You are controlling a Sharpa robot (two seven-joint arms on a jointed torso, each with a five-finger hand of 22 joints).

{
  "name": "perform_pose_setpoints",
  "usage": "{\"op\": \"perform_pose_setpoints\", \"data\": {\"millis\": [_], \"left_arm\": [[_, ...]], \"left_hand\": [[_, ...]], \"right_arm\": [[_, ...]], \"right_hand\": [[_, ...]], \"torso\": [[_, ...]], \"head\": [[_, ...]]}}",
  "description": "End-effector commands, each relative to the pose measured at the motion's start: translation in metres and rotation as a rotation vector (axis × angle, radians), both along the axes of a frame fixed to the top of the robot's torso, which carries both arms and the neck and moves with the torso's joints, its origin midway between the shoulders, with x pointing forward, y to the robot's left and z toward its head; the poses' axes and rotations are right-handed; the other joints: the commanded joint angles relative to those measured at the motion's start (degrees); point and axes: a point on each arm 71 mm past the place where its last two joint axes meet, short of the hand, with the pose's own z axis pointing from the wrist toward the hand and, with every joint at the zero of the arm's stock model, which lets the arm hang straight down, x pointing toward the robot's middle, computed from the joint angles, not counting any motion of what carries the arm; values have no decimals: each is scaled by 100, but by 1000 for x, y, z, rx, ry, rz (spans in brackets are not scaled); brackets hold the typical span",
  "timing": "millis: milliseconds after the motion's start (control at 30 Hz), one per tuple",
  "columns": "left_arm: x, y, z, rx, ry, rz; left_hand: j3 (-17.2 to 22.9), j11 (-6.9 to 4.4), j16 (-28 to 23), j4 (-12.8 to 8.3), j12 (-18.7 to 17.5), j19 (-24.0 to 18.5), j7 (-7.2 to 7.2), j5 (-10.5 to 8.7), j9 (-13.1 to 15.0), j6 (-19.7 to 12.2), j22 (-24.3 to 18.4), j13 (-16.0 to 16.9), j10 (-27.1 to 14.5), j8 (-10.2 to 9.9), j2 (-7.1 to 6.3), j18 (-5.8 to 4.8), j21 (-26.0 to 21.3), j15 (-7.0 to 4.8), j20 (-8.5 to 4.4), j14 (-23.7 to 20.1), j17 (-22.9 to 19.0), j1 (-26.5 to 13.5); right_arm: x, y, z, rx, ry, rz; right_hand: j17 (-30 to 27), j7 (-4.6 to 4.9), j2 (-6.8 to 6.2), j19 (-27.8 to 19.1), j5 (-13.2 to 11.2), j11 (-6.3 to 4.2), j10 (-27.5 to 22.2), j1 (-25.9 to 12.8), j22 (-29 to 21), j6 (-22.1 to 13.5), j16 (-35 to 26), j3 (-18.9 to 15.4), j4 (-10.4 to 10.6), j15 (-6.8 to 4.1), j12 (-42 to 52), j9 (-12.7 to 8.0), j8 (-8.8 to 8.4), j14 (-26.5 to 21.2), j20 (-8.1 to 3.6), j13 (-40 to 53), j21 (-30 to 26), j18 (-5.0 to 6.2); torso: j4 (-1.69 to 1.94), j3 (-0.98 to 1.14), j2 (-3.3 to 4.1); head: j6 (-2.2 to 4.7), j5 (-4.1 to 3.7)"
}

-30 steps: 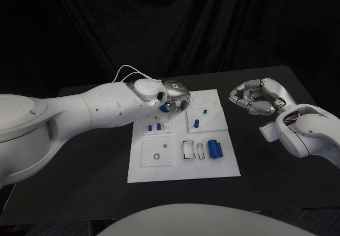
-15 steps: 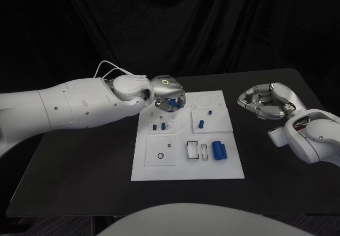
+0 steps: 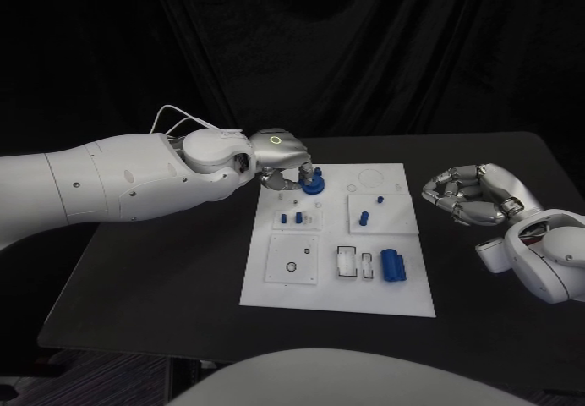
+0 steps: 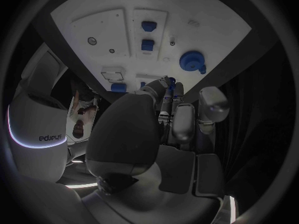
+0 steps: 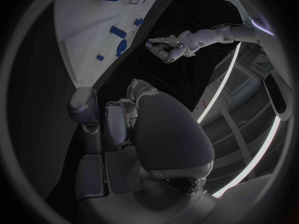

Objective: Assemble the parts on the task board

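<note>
Blue round part [image 3: 314, 183] is seen on the board [image 3: 345, 296], just beside the left hand [image 3: 286, 166], whose fingers [image 4: 167, 97] are curled near it; whether it is pinched cannot be told. Two small pegs [image 3: 292, 218] stand in a recess nearer than that hand. A large cylinder [image 3: 392, 264] lies beside the clear trays. The right hand [image 3: 471, 195], curled on nothing, is held well apart, over the table [image 3: 159, 279].

head view overhead, wrist views close, sharing task board [image 3: 341, 292]
</note>
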Motion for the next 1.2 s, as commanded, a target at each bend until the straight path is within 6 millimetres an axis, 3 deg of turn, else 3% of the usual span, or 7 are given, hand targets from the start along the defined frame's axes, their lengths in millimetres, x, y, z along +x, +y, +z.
{"op": "perform_pose_setpoints", "data": {"millis": [33, 133, 267, 467, 600, 733, 1200], "left_arm": [[0, 0, -2, -60, 3, 1], [0, 1, -7, -65, 13, 7], [-1, 3, -18, -63, 24, 16], [-2, 6, -30, -49, 30, 29], [-1, 5, -33, -45, 33, 32], [0, 2, -35, -42, 35, 30], [3, -8, -42, -38, 44, 18]], "left_hand": [[32, 8, -30, 10, -14, -32, 19, 45, 16, 24, 26, 24, 36, -21, -3, -42, 42, 10, 16, 47, 18, 15], [49, 8, -34, -5, -18, -32, 27, 72, 25, 40, 49, 35, 59, -19, -10, -45, 61, 17, 22, 54, 19, 40], [60, 24, -41, -11, -16, -35, 47, 84, 39, 71, 72, 49, 93, -10, -14, -46, 77, 24, 27, 60, 16, 49], [70, 35, -50, -24, -24, -36, 59, 100, 46, 78, 89, 56, 103, -11, -24, -47, 88, 30, 31, 60, -2, 64], [72, 40, -65, -24, -34, -62, 64, 100, 46, 71, 56, 57, 97, -18, -31, -35, 39, 34, 34, 49, -41, 61], [75, 42, -66, -24, -39, -74, 65, 100, 47, 67, 42, 57, 93, -21, -32, -30, 17, 37, 36, 50, -37, 62], [93, 50, -78, -28, -41, -94, 76, 95, 54, 71, 42, 69, 114, -25, -18, -27, 0, 44, 43, 43, -48, 73]], "right_arm": [[-3, 0, -4, -4, 30, 22], [-4, -2, -5, -5, 36, 22], [-5, -3, -6, -4, 43, 27], [-6, -2, -6, -3, 51, 35], [-6, -1, -6, -3, 54, 37], [-6, -1, -6, -2, 55, 40], [-7, 1, -6, 1, 55, 45]], "right_hand": [[-9, -15, 15, -28, -36, 2, -35, 53, 627, -42, -26, 40, 1, 15, -16, -5, 17, -44, 1, -19, -34, 63], [-35, -14, 15, -41, -39, 4, -52, 54, 619, -46, -50, 41, 0, 17, -33, -6, 22, -57, 3, -43, -69, 68], [-60, -12, 19, -56, -42, 7, -79, 54, 610, -49, -75, 43, 3, 21, -60, -7, 30, -72, 6, -81, -104, 73], [-89, -11, 23, -80, -45, 10, -140, 53, 596, -54, -104, 46, 6, 25, -119, -8, 41, -92, 10, -167, -160, 82], [-99, -11, 24, -86, -45, 10, -151, 52, 592, -57, -114, 46, 8, 26, -131, -8, 44, -98, 12, -183, -176, 84], [-113, -10, 24, -93, -46, 11, -166, 52, 588, -59, -127, 47, 8, 27, -147, -9, 47, -106, 13, -206, -192, 87], [-132, -9, 25, -104, -48, 13, -183, 51, 581, -64, -146, 47, 8, 29, -168, -10, 52, -117, 15, -233, -219, 91]], "torso": [[212, -54, -30], [260, -83, -25], [354, -188, 12], [420, -278, 56], [428, -302, 61], [447, -296, 63], [418, -296, 60]], "head": [[1, -77], [1, -45], [1, -89], [1, -162], [1, -189], [1, -220], [1, -255]]}}
